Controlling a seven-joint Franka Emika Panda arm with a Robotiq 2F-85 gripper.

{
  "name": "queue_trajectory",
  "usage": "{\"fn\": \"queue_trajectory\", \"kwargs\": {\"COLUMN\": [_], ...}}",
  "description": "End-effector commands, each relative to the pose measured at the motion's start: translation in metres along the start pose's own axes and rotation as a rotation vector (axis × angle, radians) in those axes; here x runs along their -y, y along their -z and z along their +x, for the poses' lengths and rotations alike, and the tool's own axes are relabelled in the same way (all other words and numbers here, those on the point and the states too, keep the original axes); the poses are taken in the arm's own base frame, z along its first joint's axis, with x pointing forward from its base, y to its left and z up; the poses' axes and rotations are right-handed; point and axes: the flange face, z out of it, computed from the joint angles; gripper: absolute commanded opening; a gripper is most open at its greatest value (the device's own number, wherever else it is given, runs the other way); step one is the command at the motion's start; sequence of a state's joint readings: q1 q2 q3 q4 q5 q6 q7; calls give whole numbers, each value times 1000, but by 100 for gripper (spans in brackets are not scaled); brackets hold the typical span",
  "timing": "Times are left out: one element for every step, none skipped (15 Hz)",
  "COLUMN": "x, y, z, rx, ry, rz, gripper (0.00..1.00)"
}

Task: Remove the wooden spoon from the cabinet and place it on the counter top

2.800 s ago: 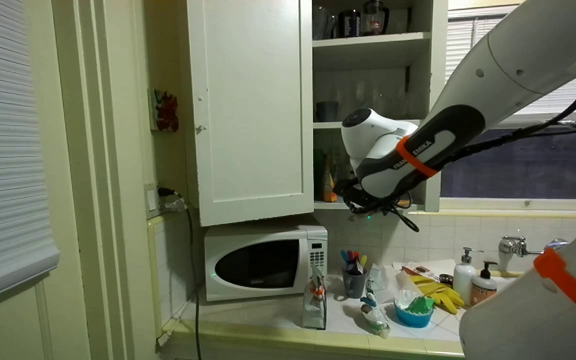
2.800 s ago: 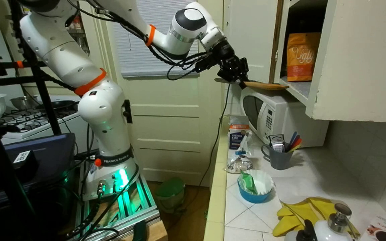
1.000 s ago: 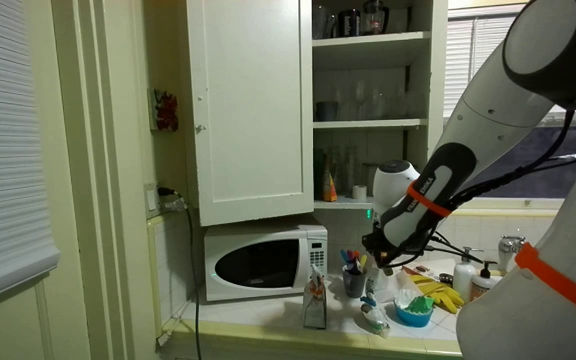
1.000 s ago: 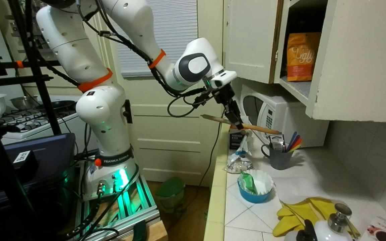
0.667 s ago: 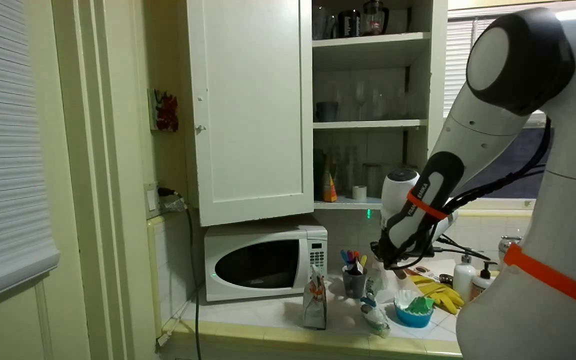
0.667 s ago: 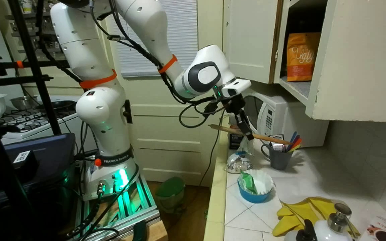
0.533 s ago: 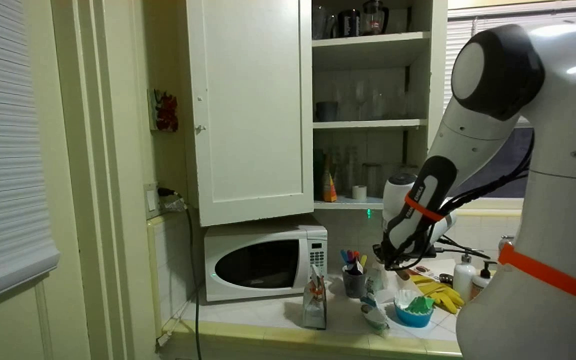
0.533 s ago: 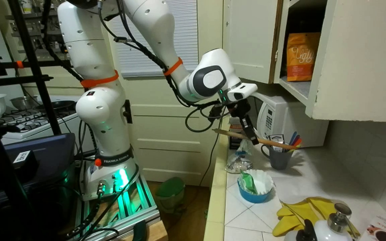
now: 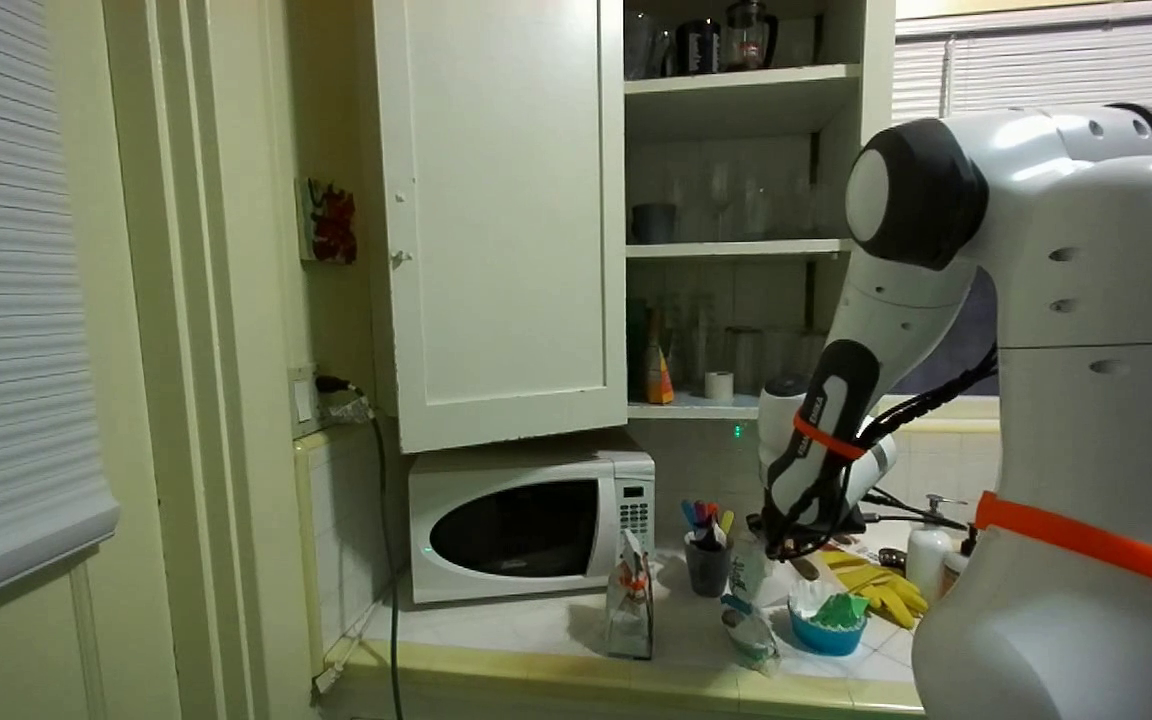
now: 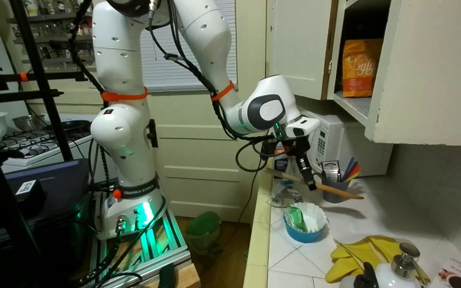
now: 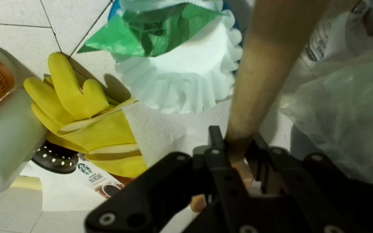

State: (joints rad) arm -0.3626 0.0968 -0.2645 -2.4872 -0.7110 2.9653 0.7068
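- Lower now than in the earliest frame, the spoon [image 10: 338, 191] and gripper [image 10: 312, 186] have moved down together: then level with the bottom shelf [image 9: 686, 411] of the cabinet [image 9: 877, 60], now low over the counter [image 10: 294, 276].
- Narrow-set, the gripper's fingers [image 11: 216, 139] pinch the spoon near its middle; the wrist view has a finger pressed close on either side.
- The spoon is out of the cabinet and held above the counter. In an exterior view it runs slantwise, crossing in front of the mug [image 9: 707, 570]; whether the two touch cannot be told.
- The arm [image 10: 210, 36] reaches out over the counter.
- The mug holds coloured items and stands near the microwave [image 9: 516, 525].
- The blue bowl [image 10: 303, 237], near the spoon, holds pale paper liners [image 11: 180, 81] and a green packet [image 11: 160, 29].
- Yellow gloves [image 11: 102, 132] lie on the counter beside a bottle [image 11: 8, 136].
- The cabinet door [image 9: 511, 220] stands swung wide above the microwave. Glasses [image 9: 721, 195] show on the middle shelf [image 9: 736, 249]; an orange bag [image 10: 361, 66] and a white roll [image 9: 719, 385] rest on the bottom shelf.
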Motion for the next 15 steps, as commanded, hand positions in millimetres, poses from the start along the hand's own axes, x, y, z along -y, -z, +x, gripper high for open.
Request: {"fn": "queue_trajectory", "kwargs": {"x": [-9,-10,-8,-7,-7,-5,-3,1,5,10,15,20,25,29,33], "y": [-12,-15,-16,-17,-19,-20,-21,-22,-23,-23,-23,-24,-25,-26,-27], "z": [-10,-14,-17,-20,-23,-26,-30,-34,-36,-38,-39,-40,-39,-40,-42], "rx": [17,25,31,38,47,54,60,64,65,65,64,64,65,70,80], "ry": [-13,-16,-16,-18,-19,-17,-10,3,11,16,18,20,21,21,27], "rz": [-2,-5,-5,-6,-11,-13,-16,-16,-16,-13,-9,-6,-4,-4,-10], "gripper": [6,6,6,6,6,6,6,6,6,6,6,6,6,6,6]}}
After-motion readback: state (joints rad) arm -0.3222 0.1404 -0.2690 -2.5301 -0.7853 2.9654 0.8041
